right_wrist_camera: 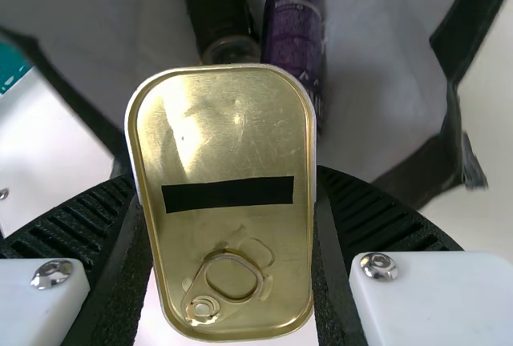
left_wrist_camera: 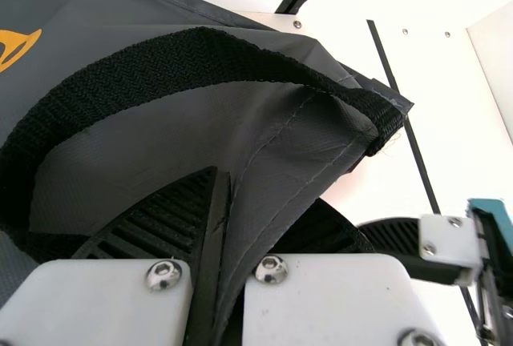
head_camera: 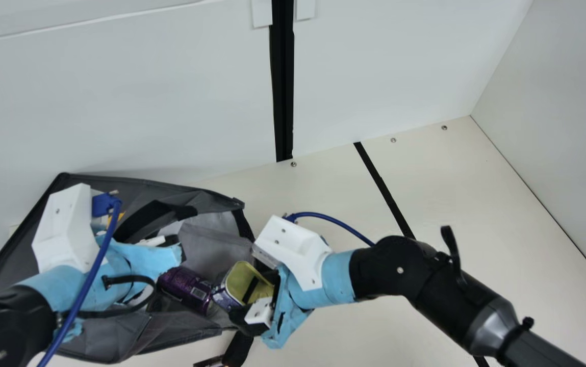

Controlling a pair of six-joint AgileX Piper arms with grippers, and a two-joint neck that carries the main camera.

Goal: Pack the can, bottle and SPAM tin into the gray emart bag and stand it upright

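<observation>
The gray emart bag [head_camera: 12,255] lies on its side, mouth toward the right arm. My left gripper [head_camera: 170,247] is at the bag's mouth; in the left wrist view the left gripper [left_wrist_camera: 228,218] pinches a fold of the bag [left_wrist_camera: 276,154] beside its black handle. Inside the bag lie the purple can [head_camera: 185,289] and, in the right wrist view, a dark bottle [right_wrist_camera: 218,10] alongside the can [right_wrist_camera: 293,34]. At the mouth, my right gripper [head_camera: 259,291] holds the SPAM tin [head_camera: 236,293]. The right gripper [right_wrist_camera: 226,174] grips both sides of the tin [right_wrist_camera: 228,146], its gold pull-tab lid facing the camera.
A black strap [head_camera: 237,349] extends from the bag's near side at the bottom edge. A white wall [head_camera: 145,102] rises close behind the bag. Cream table [head_camera: 456,229] with a black line [head_camera: 384,188] stretches out to the right, beyond my right arm.
</observation>
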